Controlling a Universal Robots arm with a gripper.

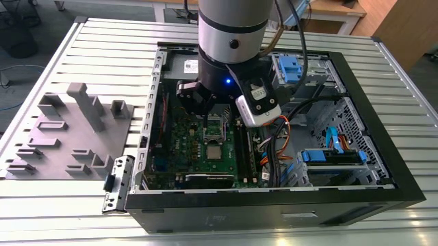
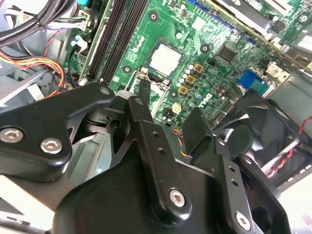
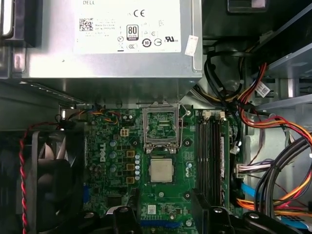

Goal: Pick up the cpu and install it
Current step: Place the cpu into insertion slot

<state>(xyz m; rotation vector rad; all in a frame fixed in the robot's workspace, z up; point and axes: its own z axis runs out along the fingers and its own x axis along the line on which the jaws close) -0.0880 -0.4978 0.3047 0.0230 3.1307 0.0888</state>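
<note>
Gripper (image 3: 165, 196) spread wide and empty over the green motherboard (image 3: 109, 161), cpu (image 3: 161, 170) flat on it close by.

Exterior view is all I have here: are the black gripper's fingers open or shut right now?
Observer: Open. In the second wrist view the black gripper has its fingers spread, with nothing between them.
Operator: Where is the cpu then?
Observer: In the first wrist view the small silvery square cpu lies flat on the green motherboard, beside the opened metal socket frame, apart from the fingers.
</note>
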